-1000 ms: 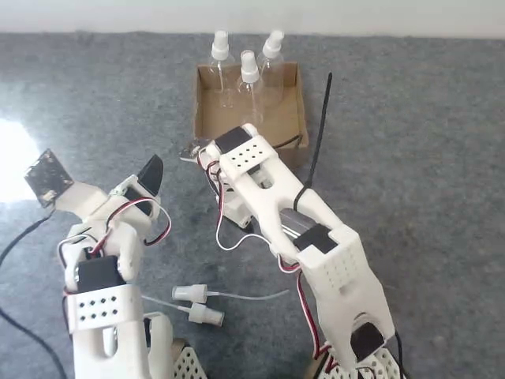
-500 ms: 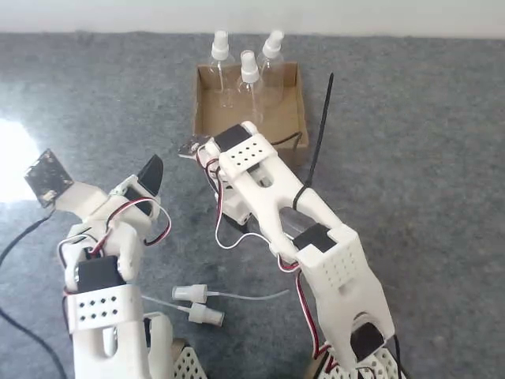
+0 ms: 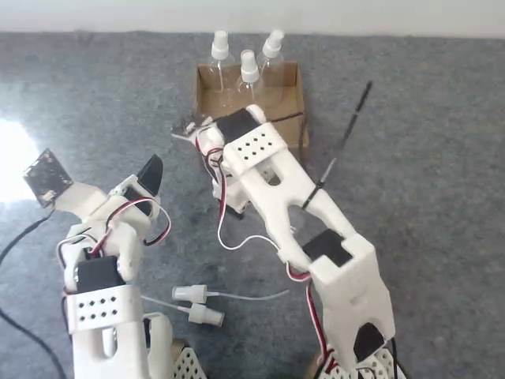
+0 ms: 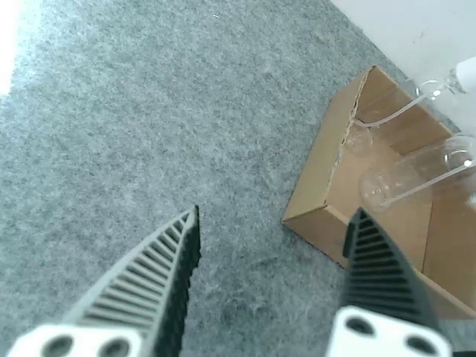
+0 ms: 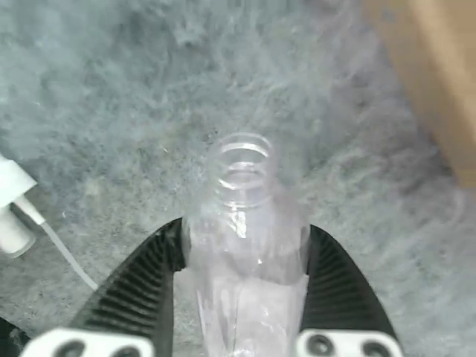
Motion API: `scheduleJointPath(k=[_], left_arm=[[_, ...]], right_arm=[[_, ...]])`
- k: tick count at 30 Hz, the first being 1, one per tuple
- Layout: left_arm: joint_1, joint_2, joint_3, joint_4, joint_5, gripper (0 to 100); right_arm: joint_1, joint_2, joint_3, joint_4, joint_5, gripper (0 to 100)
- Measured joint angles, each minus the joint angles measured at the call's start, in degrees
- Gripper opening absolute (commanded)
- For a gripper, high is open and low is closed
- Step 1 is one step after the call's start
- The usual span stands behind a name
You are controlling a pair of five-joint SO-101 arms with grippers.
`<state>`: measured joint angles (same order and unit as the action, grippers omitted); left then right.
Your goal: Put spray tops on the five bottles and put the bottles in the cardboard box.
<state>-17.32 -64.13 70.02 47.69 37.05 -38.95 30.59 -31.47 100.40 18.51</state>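
Three capped bottles [image 3: 249, 79] of clear plastic, each wearing a white spray head, stand upright in the cardboard box [image 3: 207, 110], bunched along its far side. The box is a shallow open tray of plain brown board with low walls and square corners.

One uncapped bottle [image 5: 242, 175], round and see-through with a threaded neck left open, is pinched at its shoulders by the right pincer [image 5: 244, 227], whose black ribbed fingers [image 5: 145, 286] press in on either side. It sits just beside a corner of the box and outside it. Whether its base touches the tabletop cannot be told.

The left pincer [image 4: 277, 216] is spread wide, its two black ridged prongs well apart over the tabletop and short of the box's near wall.

Two loose spray tops [image 3: 190, 294], white with thin clear dip tubes, lie side by side on the tabletop between the bases of the arms [image 3: 276, 181], which are white moulded plastic with perforated plates.

The tabletop [image 3: 410, 181] is covered in a grey, fuzzy, felt-like material, and a pale wall [image 3: 394, 16] runs along its far edge
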Motion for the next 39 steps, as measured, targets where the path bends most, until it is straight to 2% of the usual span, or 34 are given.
scheduleJointPath(k=[21,25,29,39], left_arm=[[0.0,0.0,0.0,0.0,-0.3,29],[0.0,0.0,0.0,0.0,-5.1,29],[0.0,0.0,0.0,0.4,-6.7,29],[0.0,0.0,-14.3,18.0,-15.7,29]], right_arm=[[0.0,-32.4,15.6,0.2,-1.8,8.0],[0.0,-37.3,18.7,0.2,-4.8,8.0],[0.4,-40.5,21.1,0.2,-8.3,8.0],[9.7,-41.6,30.7,-6.1,-14.0,8.4]])
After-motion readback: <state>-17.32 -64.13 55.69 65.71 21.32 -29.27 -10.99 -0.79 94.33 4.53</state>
